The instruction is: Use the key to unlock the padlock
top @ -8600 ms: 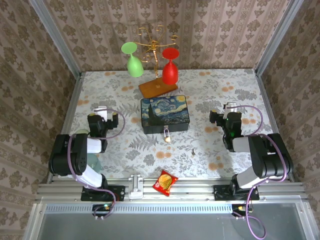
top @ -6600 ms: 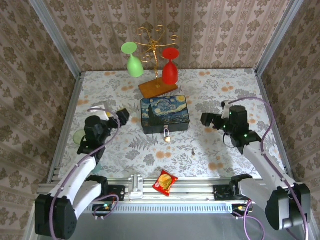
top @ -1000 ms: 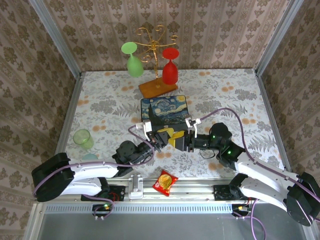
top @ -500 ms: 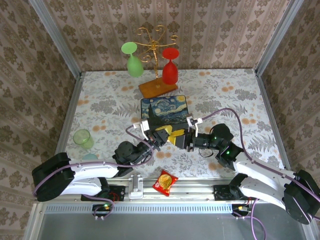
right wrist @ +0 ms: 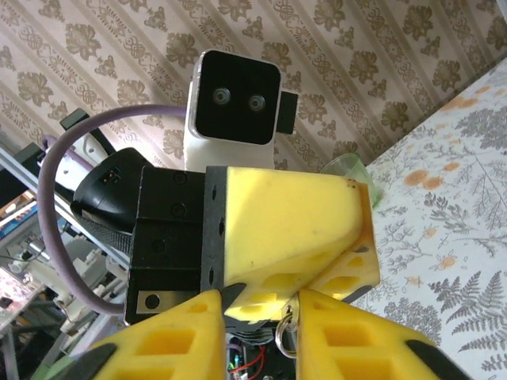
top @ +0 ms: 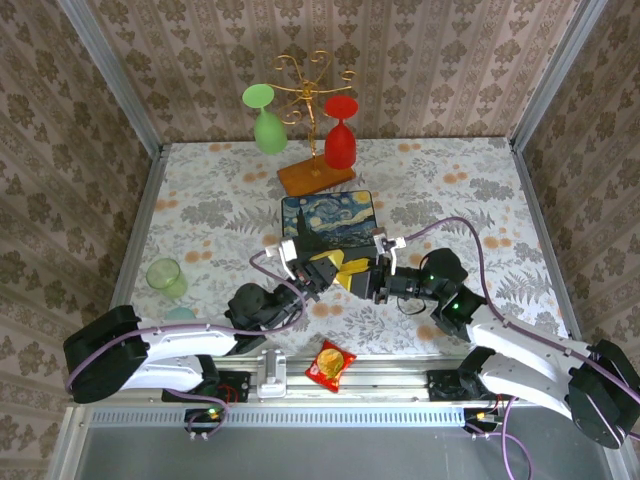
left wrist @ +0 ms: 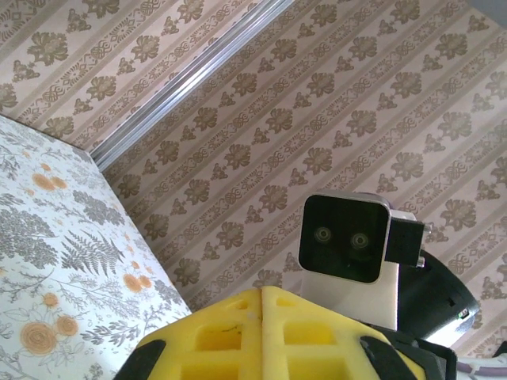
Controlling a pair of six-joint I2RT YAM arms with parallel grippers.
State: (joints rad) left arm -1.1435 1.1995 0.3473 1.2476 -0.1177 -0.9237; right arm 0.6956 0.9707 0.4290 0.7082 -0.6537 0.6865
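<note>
**Key from hand to hand: go gently**

Both sets of fingers meet just in front of the painted box (top: 330, 215), above the worktop (top: 450, 200). My left fingers (left wrist: 214, 340) are pressed together; on what I cannot tell, perhaps the key. My right fingers (right wrist: 166, 348) stand narrowly apart, with a thin silver loop in the gap, probably the key's ring. Best course: finish passing the key between my hands, then go to the lock
</note>
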